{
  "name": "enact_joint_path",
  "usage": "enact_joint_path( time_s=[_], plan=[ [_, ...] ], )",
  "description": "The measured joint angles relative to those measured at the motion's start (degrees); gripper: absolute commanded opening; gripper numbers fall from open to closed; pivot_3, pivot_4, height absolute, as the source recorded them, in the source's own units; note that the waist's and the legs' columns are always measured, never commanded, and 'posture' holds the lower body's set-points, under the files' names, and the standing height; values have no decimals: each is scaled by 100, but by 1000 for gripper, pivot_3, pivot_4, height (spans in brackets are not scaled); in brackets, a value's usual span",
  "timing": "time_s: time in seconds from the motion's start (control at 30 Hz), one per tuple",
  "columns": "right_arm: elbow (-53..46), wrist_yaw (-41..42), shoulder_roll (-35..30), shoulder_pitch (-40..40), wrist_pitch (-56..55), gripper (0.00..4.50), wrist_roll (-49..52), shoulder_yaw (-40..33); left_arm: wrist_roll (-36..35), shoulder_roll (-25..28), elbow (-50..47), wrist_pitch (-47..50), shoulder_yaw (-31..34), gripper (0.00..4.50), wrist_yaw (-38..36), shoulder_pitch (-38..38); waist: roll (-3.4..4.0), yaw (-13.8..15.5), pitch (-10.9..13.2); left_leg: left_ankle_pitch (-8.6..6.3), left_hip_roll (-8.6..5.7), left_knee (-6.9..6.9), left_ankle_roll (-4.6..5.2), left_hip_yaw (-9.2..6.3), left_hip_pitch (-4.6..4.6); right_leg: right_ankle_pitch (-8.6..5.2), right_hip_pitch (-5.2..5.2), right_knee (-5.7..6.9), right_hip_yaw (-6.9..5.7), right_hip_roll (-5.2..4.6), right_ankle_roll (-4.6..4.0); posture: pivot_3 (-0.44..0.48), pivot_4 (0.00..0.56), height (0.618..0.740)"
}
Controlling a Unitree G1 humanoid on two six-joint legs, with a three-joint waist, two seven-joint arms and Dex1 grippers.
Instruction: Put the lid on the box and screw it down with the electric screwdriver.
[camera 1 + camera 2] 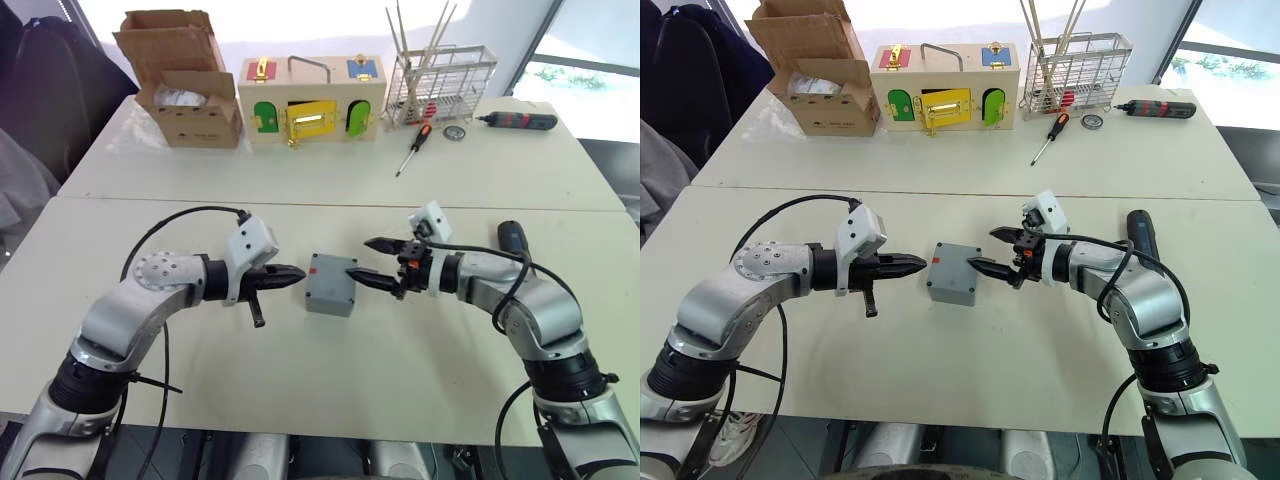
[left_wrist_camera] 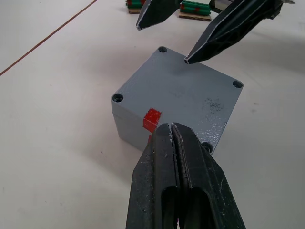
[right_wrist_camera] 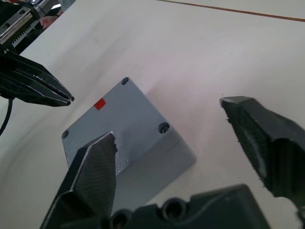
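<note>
Head views: your box (image 1: 331,284) sits on the near table (image 1: 300,380) with the lid (image 2: 183,93) already on top, directly between the two grippers. Left gripper (image 1: 296,274) is pinched closed, tip just beside the box's left side. Right gripper (image 1: 376,262) is spread open, lower finger at the box's right edge. The electric screwdriver (image 1: 1142,234) lies behind your right forearm, well apart from the box.

Left wrist view: closed fingers (image 2: 176,167) point at the red mark (image 2: 152,118) on the box's side; corner screw holes visible on the lid.

Right wrist view: open fingers (image 3: 95,167), one over the lid, the other off to the side above bare table.
</note>
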Motion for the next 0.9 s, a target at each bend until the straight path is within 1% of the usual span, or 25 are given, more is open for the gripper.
enact_joint_path(
  time_s=[0.07, 0.13, 0.2, 0.27, 0.33, 0.43, 0.47, 0.53, 0.6, 0.63, 0.8, 0.9],
  plan=[
    [-25, 31, -175, -64, 167, 4465, 147, -224, -126, -160, 14, 2, 64, 0, -10, -121, 0, 22, 0, 0, -3, 3, 0, -1, -2, 0, 1, 0, 0, -3, 0, 0, 150, 735],
    [-28, 10, -401, -260, 398, 4465, 367, -687, -316, -335, 27, 12, 97, 0, -47, -314, -1, 29, 0, 0, -3, 4, 0, 0, -2, 0, 3, -3, -1, -4, 0, 0, 150, 735],
    [31, 4, -779, -561, 661, 4465, 516, -1071, -452, -446, 31, 10, 82, 0, -170, -509, 0, 26, 1, 0, -3, 2, 0, 0, -2, 0, 1, -4, -1, -4, 0, 0, 150, 735],
    [257, 113, -1404, -884, 873, 4465, 533, -1345, -490, -471, 54, -75, -44, 0, -374, -687, 1, 13, 1, 0, -2, -2, 0, 1, -2, 0, 2, -5, -2, -3, 0, 0, 150, 735],
    [631, 363, -2051, -1007, 933, 4465, 451, -1363, -416, -479, 130, -247, -287, 0, -598, -819, 1, 12, 1, -1, -3, -3, 2, 3, -2, 0, 3, -8, -3, -4, 0, 0, 150, 735],
    [1545, 681, -2916, -1490, 1120, 4465, 126, -1083, -179, -604, 332, -661, -782, 0, -1027, -1067, 1, -10, 1, -2, -2, -1, 5, 20, -2, 0, 2, -13, 2, -5, 0, 0, 150, 735],
    [1714, 748, -3096, -1606, 1196, 4465, 37, -1013, -125, -631, 342, -764, -888, 0, -1108, -1111, 1, -13, 1, -4, 1, -2, 7, 20, -2, 0, 2, -14, 1, -3, 0, 0, 150, 735],
    [2023, 1333, -3874, -1858, 1812, 4465, -35, -326, 117, -683, 484, -1117, -1174, 0, -1338, -1298, 6, -16, 3, -5, 4, -5, 8, 23, -2, -1, -3, -13, 2, -2, 0, 0, 150, 735],
    [2262, 1870, -4375, -1867, 2205, 4465, -156, 229, 315, -713, 593, -1386, -1328, 0, -1456, -1367, 5, -14, 3, -8, 8, -6, 14, 24, -4, -1, -2, -17, 0, 1, -1, 0, 150, 735],
    [2391, 2112, -4512, -1861, 2315, 4465, -228, 507, 396, -759, 666, -1490, -1378, 0, -1502, -1384, 5, -14, 3, -9, 6, -4, 15, 30, -4, -1, -2, -17, 3, -2, 0, 0, 150, 735],
    [3036, 2694, -4488, -1949, 2766, 4465, -489, 1362, 532, -1078, 752, -1706, -1548, 0, -1525, -1385, 10, -23, 3, -24, 6, 3, 43, 41, -3, -1, -8, -12, 13, -5, 0, 0, 150, 735],
    [3605, 2651, -4076, -2423, 3283, 4465, -655, 1618, 637, -1118, 667, -1717, -1560, 0, -1372, -1206, 12, -47, 3, -13, 8, 1, 22, 42, -1, -1, -10, -12, 13, -3, 0, 0, 150, 735]
  ],
)
